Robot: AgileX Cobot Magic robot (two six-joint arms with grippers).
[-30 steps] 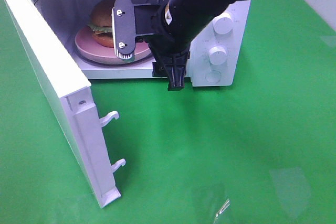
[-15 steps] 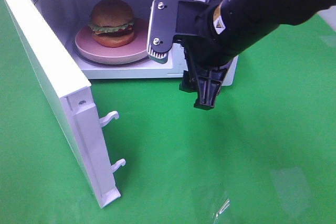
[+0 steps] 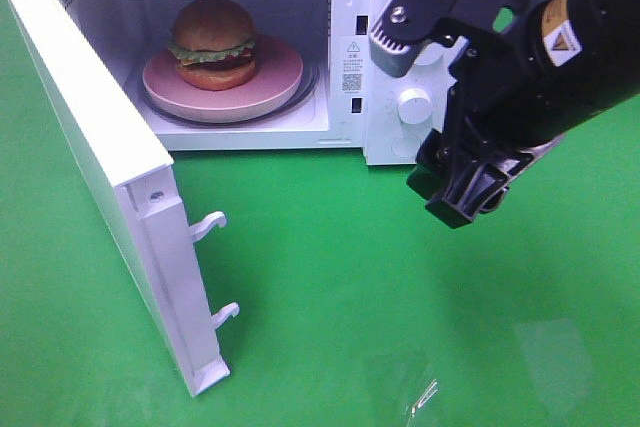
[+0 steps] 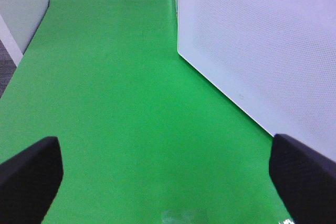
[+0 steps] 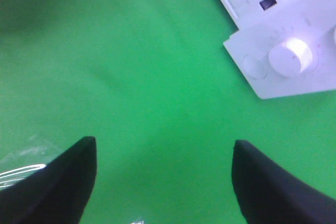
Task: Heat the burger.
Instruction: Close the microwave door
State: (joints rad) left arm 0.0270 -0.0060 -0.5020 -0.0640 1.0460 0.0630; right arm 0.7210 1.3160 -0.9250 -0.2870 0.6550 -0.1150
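— Listing item one: the burger point(image 3: 212, 42). Location?
— Inside the microwave point(image 3: 352, 137), centred on the plate point(image 3: 285, 87). The door point(image 3: 100, 167) stands wide open.
— Handling?
— My judgement: light, soft, stacked layers that may slide, and a glossy bun that is likely slippery. Better to take the plate rim than the bun.
— My right gripper point(image 5: 168, 182)?
— Jaws well apart, empty, touching nothing. It hangs over the cloth point(image 3: 330, 277) in front of the dials point(image 3: 414, 105).
— My left gripper point(image 4: 168, 182)?
— Spread full, empty, beside the door's outer face.
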